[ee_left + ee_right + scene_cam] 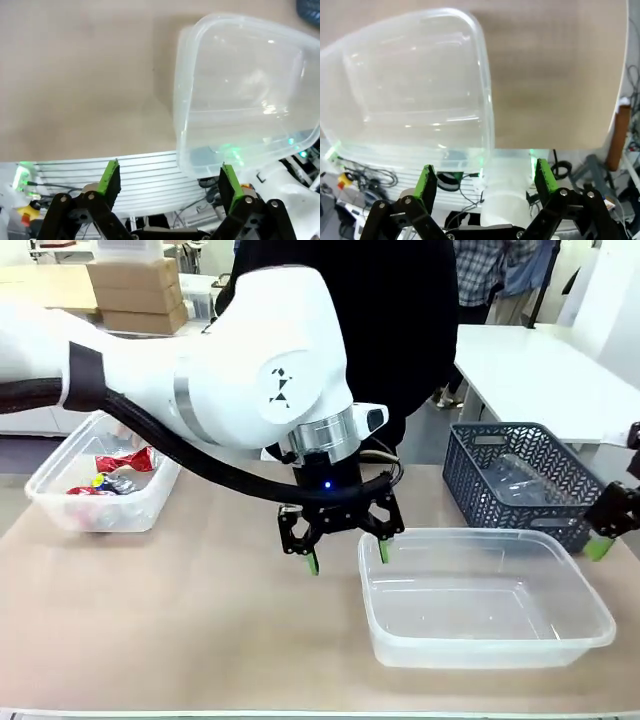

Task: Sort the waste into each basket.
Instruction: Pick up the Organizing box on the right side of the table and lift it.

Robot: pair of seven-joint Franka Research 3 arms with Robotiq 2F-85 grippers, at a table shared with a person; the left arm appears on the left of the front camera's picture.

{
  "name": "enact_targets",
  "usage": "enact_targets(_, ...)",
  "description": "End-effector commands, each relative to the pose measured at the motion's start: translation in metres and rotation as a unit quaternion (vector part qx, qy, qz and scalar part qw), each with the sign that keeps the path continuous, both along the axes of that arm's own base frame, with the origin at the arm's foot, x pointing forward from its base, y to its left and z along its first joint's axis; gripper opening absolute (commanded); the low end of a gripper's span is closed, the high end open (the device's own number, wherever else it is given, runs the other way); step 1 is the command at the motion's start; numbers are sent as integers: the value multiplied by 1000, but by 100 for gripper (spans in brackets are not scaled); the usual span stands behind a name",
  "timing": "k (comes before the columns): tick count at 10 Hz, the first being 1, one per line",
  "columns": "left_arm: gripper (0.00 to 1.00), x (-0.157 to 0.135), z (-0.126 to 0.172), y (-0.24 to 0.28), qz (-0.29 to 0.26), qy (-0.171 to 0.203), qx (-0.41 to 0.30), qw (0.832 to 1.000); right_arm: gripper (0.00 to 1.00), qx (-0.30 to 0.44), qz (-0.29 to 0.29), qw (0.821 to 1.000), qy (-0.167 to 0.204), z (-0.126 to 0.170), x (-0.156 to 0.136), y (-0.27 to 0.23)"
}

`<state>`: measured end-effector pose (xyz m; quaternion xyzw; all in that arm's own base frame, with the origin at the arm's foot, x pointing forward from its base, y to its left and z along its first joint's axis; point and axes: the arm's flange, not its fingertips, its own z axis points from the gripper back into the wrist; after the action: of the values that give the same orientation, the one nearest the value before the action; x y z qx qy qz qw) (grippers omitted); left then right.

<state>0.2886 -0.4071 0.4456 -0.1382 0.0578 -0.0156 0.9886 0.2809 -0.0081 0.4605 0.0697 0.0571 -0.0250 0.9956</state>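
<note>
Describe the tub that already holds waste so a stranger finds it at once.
Start at the tan table, then go to its far left corner. The clear tub there holds red wrappers; the other clear tub is empty, and the basket is dark lattice.

spread pincer (170,182) beside clear tub (190,100)

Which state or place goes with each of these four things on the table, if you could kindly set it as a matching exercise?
1 left gripper
2 near clear tub
3 far-left clear tub
4 lattice basket

A holds red wrappers
B empty
C fingers open, above the table
D dark blue-grey, far right

Pairs: 1-C, 2-B, 3-A, 4-D.
</note>
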Motion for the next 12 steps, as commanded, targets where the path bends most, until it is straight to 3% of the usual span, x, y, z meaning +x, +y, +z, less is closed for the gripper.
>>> enact_targets(1, 100, -15, 24, 30, -3, -37, 11, 999, 100, -3, 13, 1000, -18, 10, -5, 6)
enact_targets(2, 100, 0, 0, 0, 0, 0, 0, 1000, 100, 0, 0, 1000, 0, 0, 0, 0)
enact_targets(3, 100, -1, -20, -15, 2, -10, 37, 999, 100, -18, 21, 999, 36, -24, 24, 22)
enact_targets(4, 100, 5, -37, -27, -17, 5, 49, 999, 100, -20, 28, 997, 70, -47, 36, 31)
enact_targets(6, 100, 20, -52, -36, -25, 11, 58, 998, 100, -23, 14, 993, 114, -83, 39, 30)
enact_targets(8, 100, 22, -64, -39, -26, 25, 54, 998, 100, -32, -1, 990, 140, -108, 35, 39)
enact_targets(10, 100, 21, -69, -42, -14, 16, 54, 998, 100, -25, -21, 989, 141, -120, 28, 32)
enact_targets(11, 69, 21, -71, -43, -24, 23, 58, 998, 100, -16, -20, 991, 133, -116, 24, 27)
enact_targets(12, 40, 22, -74, -43, -26, 29, 63, 997, 43, -3, -16, 991, 130, -113, 20, 24)
